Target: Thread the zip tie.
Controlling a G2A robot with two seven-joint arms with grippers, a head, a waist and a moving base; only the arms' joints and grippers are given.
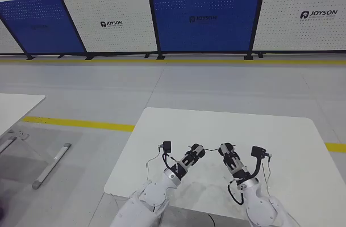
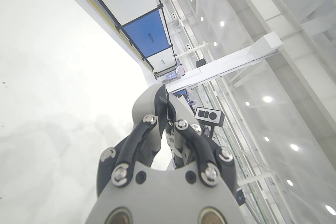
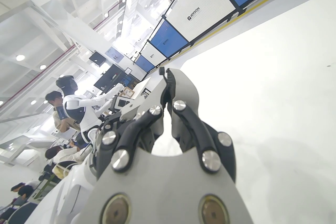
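Note:
Both arms hover over the near part of the white table [image 1: 275,142], their tips facing each other a small gap apart. A thin black zip tie [image 1: 210,149] spans that gap. My left gripper [image 1: 196,151] is shut on one end; in the left wrist view the black strap [image 2: 166,101] is pinched edge-on between the closed fingers [image 2: 147,107]. My right gripper [image 1: 222,150] is shut on the other end, and a short black stub of the tie [image 3: 162,70] pokes out past its fingertips [image 3: 181,83]. I cannot tell which end is the head.
A second white table [image 1: 13,110] stands at the left with a bar [image 1: 50,165] lying on the floor beside it. Blue and white partition panels [image 1: 204,25] line the far side behind a yellow floor line. Bare tabletop extends far and right of the grippers.

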